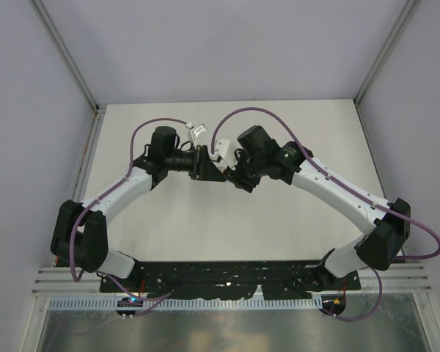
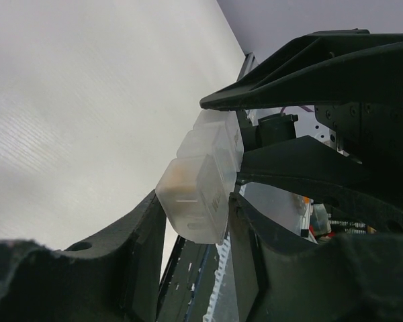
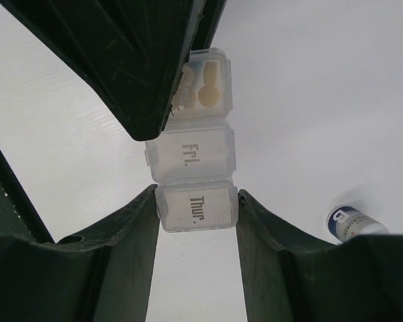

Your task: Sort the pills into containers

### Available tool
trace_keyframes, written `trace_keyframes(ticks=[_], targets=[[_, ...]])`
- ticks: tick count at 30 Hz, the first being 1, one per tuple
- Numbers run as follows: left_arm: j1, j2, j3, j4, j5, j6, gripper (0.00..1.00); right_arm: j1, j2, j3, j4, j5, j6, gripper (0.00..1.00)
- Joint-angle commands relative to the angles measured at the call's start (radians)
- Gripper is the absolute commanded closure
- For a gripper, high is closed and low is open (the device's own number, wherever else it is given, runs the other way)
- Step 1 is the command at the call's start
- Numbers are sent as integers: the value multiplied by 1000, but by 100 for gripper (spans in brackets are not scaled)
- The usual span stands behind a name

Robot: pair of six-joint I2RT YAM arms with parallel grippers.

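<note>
A translucent pill box strip (image 3: 191, 161), with lids marked "Thur." and "Fri.", hangs in the air between both grippers. It also shows in the top view (image 1: 220, 151). My right gripper (image 3: 196, 204) is shut on the "Thur." end. My left gripper (image 2: 193, 213) is shut on the other end compartment (image 2: 191, 198), where a faint orange tint (image 2: 180, 176) shows through the wall. In the right wrist view the far compartment (image 3: 210, 87) holds pale rounded shapes, partly hidden by a left finger (image 3: 134, 60). A small bottle (image 3: 352, 225) with a white cap lies on the table. No flat packet shows.
In the top view the bottle (image 1: 196, 130) doesn't show. The white table (image 1: 227, 227) has walls on the left, right and back. The arms' black base rail (image 1: 227, 273) runs along the near edge.
</note>
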Motion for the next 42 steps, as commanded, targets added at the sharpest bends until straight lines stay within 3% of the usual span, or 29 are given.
trace_keyframes(ticks=[1, 6, 8, 10, 20, 26, 27, 28, 30, 33, 36, 42], targets=[[-6, 8, 2, 27, 22, 1, 60, -2, -6, 46, 31, 0, 11, 82], [-6, 12, -1, 31, 29, -12, 73, -1, -3, 48, 29, -7, 12, 82], [-6, 15, 0, 31, 33, -23, 83, -2, -4, 49, 29, -7, 14, 82], [-6, 20, -3, 70, 36, -41, 100, -2, -3, 49, 29, -8, 15, 81], [-6, 3, -73, 226, 17, -190, 100, -1, -3, 48, 34, -7, 18, 82], [-2, -12, -80, 246, 20, -195, 100, -2, 2, 52, 34, -7, 18, 82], [-2, -14, -78, 243, 23, -193, 97, -1, 3, 49, 35, -7, 18, 82], [0, -14, -77, 239, 23, -193, 87, -2, 3, 49, 34, -7, 17, 82], [3, -14, -75, 235, 20, -189, 59, -2, 3, 46, 35, -8, 17, 82], [4, -14, -75, 231, 22, -183, 39, -1, 2, 45, 34, -10, 17, 82], [6, -9, -75, 229, 20, -180, 30, -2, 0, 42, 34, -10, 17, 82], [9, -9, -74, 217, 14, -164, 26, -2, -4, 38, 35, -10, 14, 82]])
